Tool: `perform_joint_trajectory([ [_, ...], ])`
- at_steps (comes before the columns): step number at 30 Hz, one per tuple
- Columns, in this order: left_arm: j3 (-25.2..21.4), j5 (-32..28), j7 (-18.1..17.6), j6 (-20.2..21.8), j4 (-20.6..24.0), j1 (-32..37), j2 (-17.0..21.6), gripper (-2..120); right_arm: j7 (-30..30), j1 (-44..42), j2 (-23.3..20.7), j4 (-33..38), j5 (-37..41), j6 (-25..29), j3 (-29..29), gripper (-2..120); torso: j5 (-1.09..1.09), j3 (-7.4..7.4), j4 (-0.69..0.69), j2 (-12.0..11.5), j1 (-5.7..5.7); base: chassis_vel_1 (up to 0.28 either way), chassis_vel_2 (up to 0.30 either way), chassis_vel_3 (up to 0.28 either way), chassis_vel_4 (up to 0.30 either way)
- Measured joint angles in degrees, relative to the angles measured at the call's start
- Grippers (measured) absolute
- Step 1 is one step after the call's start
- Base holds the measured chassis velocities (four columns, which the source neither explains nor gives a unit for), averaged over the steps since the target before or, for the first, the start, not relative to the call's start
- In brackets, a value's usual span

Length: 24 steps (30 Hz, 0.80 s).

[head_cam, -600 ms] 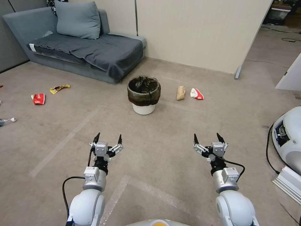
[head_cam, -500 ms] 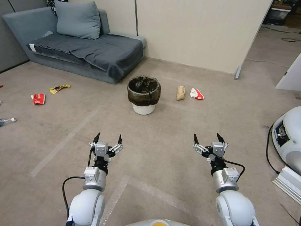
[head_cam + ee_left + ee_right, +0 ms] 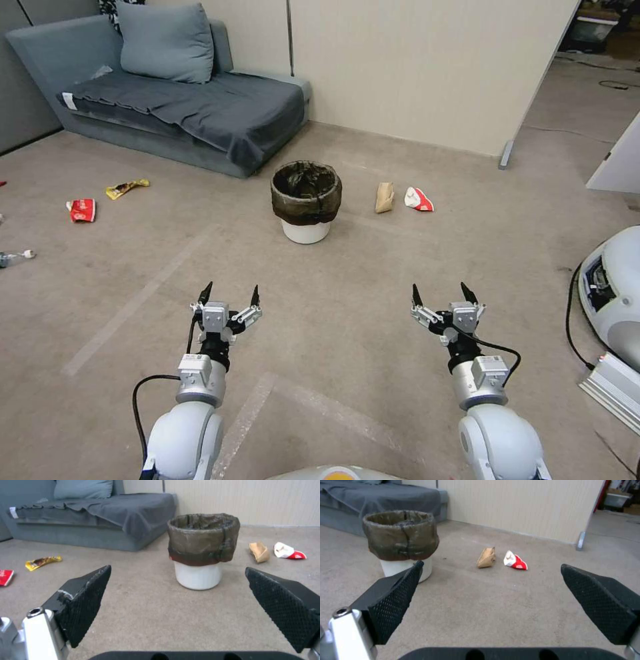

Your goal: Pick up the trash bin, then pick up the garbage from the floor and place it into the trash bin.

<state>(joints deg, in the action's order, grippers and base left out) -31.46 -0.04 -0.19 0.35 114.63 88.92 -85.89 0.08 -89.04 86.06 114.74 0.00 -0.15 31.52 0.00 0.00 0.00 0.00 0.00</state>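
While both grippers (image 3: 230,291) (image 3: 440,291) gape empty, the trash bin (image 3: 306,200) stands upright.

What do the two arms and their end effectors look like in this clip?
Both arms have glossy white rounded shells and silver metal wrist blocks with a black cable looping alongside. The left end effector and right end effector each carry two black wedge-shaped fingers with dimpled pads.
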Motion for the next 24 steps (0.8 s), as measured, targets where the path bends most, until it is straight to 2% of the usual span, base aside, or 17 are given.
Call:
perform_joint_trajectory([
  [3,0.4,-0.3,-0.9,2.0,1.2,0.6,0.4,100,0.9,-1.2,0.6,1.2,-0.3,-0.9,0.0,100,0.0,0.0,0.03,0.0,0.0,0.0,0.0,0.0,0.0],
  [4,1.0,-0.7,-2.2,4.6,2.8,1.3,1.0,100,3.2,-4.3,2.2,4.2,-1.2,-3.2,-0.2,100,0.01,0.0,0.0,0.0,0.0,0.0,0.0,0.0,0.0],
  [5,1.0,-0.7,-2.2,4.6,2.8,1.3,1.0,100,3.2,-4.3,2.2,4.2,-1.2,-3.2,-0.2,100,0.01,0.0,0.0,0.0,0.0,0.0,0.0,0.0,0.0],
  [8,2.3,-1.6,-4.9,10.2,6.0,3.0,2.1,100,8.4,-11.2,5.6,10.6,-3.2,-8.2,-0.4,100,-0.04,0.0,-0.05,0.0,0.0,0.0,0.0,0.0,0.0],
  [9,2.7,-1.9,-5.7,11.9,7.0,3.5,2.5,100,8.8,-11.8,5.9,11.0,-3.3,-8.5,-0.6,100,-0.03,0.0,-0.04,0.0,0.0,0.0,0.0,0.0,0.0],
  [13,3.2,-2.2,-6.6,13.9,8.2,4.1,2.9,100,8.9,-12.1,6.1,11.1,-3.5,-8.4,-0.9,100,0.02,0.0,-0.02,0.0,0.0,0.0,0.0,0.0,0.0],
  [15,4.2,-2.9,-8.9,18.6,10.9,5.5,3.8,100,8.9,-12.1,6.1,11.0,-3.7,-7.8,-1.0,100,0.0,0.0,0.01,0.0,0.0,0.0,0.0,0.0,0.0],
  [16,4.2,-2.9,-8.9,18.6,10.9,5.5,3.8,100,8.9,-12.1,6.1,11.0,-3.7,-7.8,-1.0,100,0.0,0.0,0.01,0.0,0.0,0.0,0.0,0.0,0.0],
  [17,4.7,-3.3,-9.9,20.7,12.1,6.1,4.2,100,8.9,-12.0,6.1,10.9,-3.8,-7.7,-1.1,100,0.0,0.0,0.01,0.0,0.0,0.0,0.0,0.0,0.0],
  [20,4.9,-3.4,-10.5,21.8,13.0,6.6,4.6,100,8.9,-11.7,6.1,10.6,-3.9,-7.2,-1.1,100,-0.02,0.0,-0.01,0.0,0.0,0.0,0.0,0.0,0.0],
  [23,6.3,-4.1,-14.3,28.6,17.2,8.8,6.5,100,8.2,-11.7,6.3,10.2,-4.2,-6.1,-0.8,100,0.0,0.0,0.0,0.0,0.0,0.0,0.0,0.0,0.0],
  [24,6.3,-4.1,-14.3,28.6,17.2,8.8,6.5,100,8.2,-11.7,6.3,10.2,-4.2,-6.1,-0.8,100,0.0,0.0,0.0,0.0,0.0,0.0,0.0,0.0,0.0],
])
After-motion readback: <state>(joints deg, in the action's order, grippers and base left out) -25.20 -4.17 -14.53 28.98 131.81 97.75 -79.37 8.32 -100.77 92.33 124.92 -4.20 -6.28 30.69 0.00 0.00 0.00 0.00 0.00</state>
